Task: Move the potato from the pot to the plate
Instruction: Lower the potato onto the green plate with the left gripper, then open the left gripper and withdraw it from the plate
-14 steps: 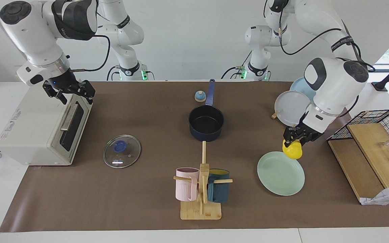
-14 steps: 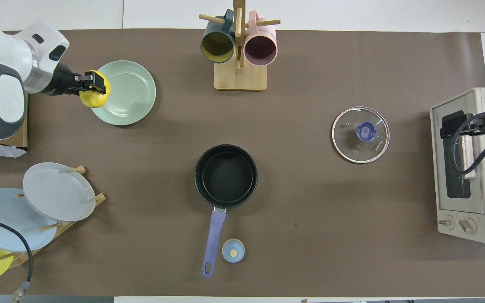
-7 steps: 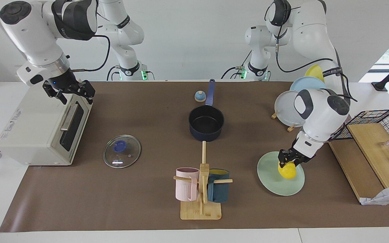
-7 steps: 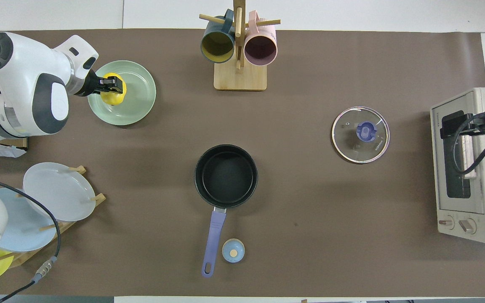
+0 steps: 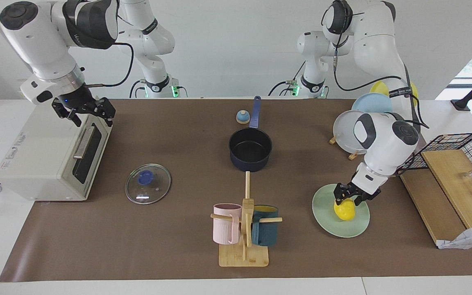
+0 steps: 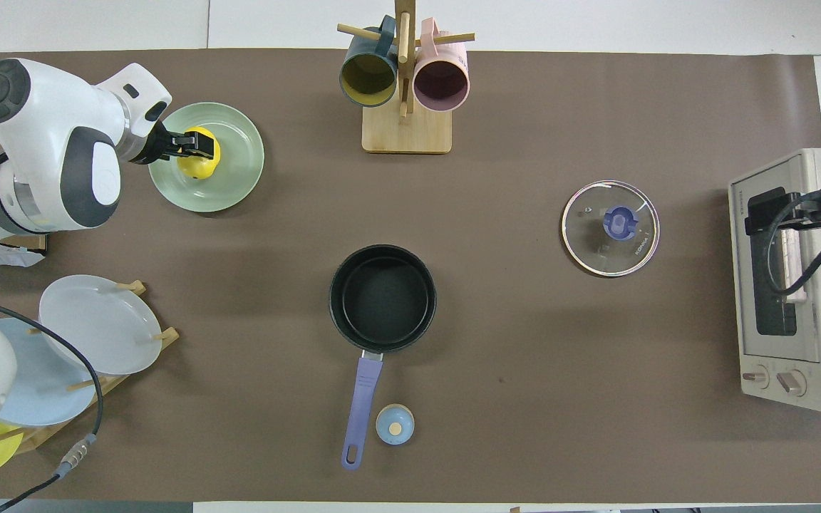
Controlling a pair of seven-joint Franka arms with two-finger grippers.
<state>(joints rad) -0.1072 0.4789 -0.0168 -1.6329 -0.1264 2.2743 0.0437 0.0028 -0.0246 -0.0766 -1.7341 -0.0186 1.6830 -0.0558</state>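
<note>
1. Toward the left arm's end of the table, the mint-green plate (image 5: 329,223) (image 6: 236,187) lies flat on the brown mat, farther from the robots than the pot.
2. On that plate sits the potato (image 5: 344,209) (image 6: 199,160), a glossy yellow lump near the plate's middle; from where I stand it looks to be resting on the plate's surface.
3. Right on top of the potato is the left gripper (image 5: 348,196) (image 6: 195,143), its black fingers opening around the potato's upper part, the wrist slanting down from the big white arm.
4. At the middle of the table stands the pot (image 5: 250,149) (image 6: 383,298), dark navy with a black inside that holds nothing, its long blue handle pointing toward the robots.
5. Just beside the handle sits a small blue bell (image 5: 242,117) (image 6: 395,424).
6. Farther from the robots than the pot is a wooden mug stand (image 5: 244,246) (image 6: 406,128) carrying a pink mug (image 5: 224,223) (image 6: 441,77) and a dark teal mug (image 5: 265,229) (image 6: 368,71).
7. Toward the right arm's end, a glass lid (image 5: 148,183) (image 6: 610,227) lies on the mat, well apart from the pot.
8. Next to it stands a cream toaster oven (image 5: 49,157) (image 6: 799,285); the right gripper (image 5: 84,112) waits above the oven's top edge with its fingers spread apart, grasping nothing.
9. Close to the left arm, a rack (image 5: 352,155) (image 6: 107,381) props up a grey-white plate (image 5: 344,131) (image 6: 93,320) and a light blue plate (image 5: 369,102) (image 6: 40,395).
</note>
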